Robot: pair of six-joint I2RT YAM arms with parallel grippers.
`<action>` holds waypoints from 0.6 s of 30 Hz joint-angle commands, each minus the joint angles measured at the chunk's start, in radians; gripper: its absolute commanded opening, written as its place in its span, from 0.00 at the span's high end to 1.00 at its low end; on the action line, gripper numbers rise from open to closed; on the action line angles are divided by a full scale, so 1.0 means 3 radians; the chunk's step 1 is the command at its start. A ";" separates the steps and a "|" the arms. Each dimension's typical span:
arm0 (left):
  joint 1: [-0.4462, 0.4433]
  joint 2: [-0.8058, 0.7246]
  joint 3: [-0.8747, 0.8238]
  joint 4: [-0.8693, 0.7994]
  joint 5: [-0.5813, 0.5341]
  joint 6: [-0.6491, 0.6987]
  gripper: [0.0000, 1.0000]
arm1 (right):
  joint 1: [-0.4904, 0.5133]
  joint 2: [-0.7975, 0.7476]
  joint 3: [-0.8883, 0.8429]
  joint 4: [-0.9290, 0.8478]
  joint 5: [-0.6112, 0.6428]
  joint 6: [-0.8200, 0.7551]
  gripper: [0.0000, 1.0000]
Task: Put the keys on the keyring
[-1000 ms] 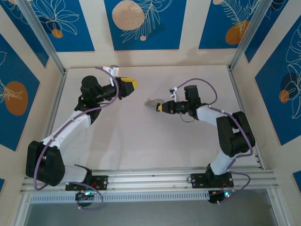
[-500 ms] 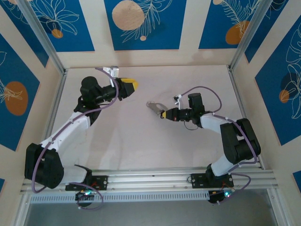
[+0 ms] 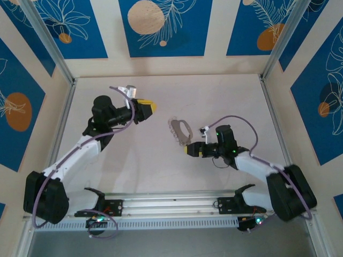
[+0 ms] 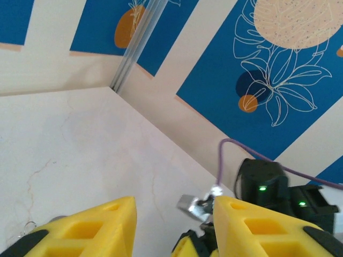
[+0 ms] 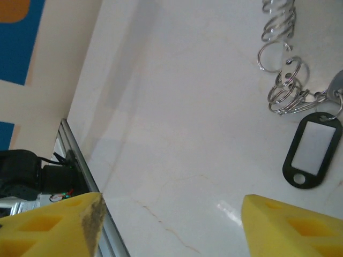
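Rail: an aluminium rail [image 3: 171, 202] runs along the near edge of the table [image 3: 230, 96] and carries both arm bases, left and right.
Right arm: it reaches from the near right corner toward the middle, low over the table, with a purple cable looped above it.
Right gripper [image 3: 188, 151]: it points left and a little far. Its yellow fingers [image 5: 53, 227] stand wide apart with only bare table between them, and it holds nothing.
Keyring [image 3: 181, 131]: a thin grey oval loop lying flat on the table near the middle, just beyond the right gripper's tips and apart from them. It is well to the right of the left gripper.
Rings: the right wrist view shows a chain of small silvery split rings [image 5: 284, 80] at the upper right, lying on the pale surface.
Key tag: a black oblong tag [image 5: 312, 152] with a white window and a small hole at its near end lies just below the rings. It is joined to them by a thin link.
Grey piece: a flat grey metal piece [image 5: 336, 85] sits at the right edge beside the rings, cut off by the frame. What it is cannot be told.
Left arm: it stretches from the near left corner toward the far left part of the table.
Left gripper [image 3: 151, 108]: it points right. Its yellow fingers [image 4: 80, 230] are parted, bare table shows in the gap, and nothing is gripped.
Walls: cream panels [image 3: 163, 27] with blue fields, white leaf drawings and orange discs close the far side and both flanks.
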 commanded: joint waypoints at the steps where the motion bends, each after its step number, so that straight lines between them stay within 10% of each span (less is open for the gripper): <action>1: -0.0042 -0.0203 -0.0094 -0.0049 -0.0154 0.0126 0.57 | -0.0051 -0.0568 -0.0016 -0.0375 0.0255 0.0048 0.21; 5: -0.0044 -0.0399 -0.0207 -0.0136 -0.0421 0.0220 0.38 | -0.0171 -0.1171 0.0128 -0.0883 0.0577 0.0022 0.02; 10: -0.0039 -0.0685 -0.0438 -0.0289 -0.1145 0.0507 0.05 | -0.0382 -0.1470 0.0419 -0.1330 0.1049 -0.0128 0.01; 18: -0.0007 -0.0961 -0.0731 -0.0594 -0.2406 0.1253 0.00 | -0.0826 -0.1014 0.0649 -0.1246 0.2262 0.0029 0.01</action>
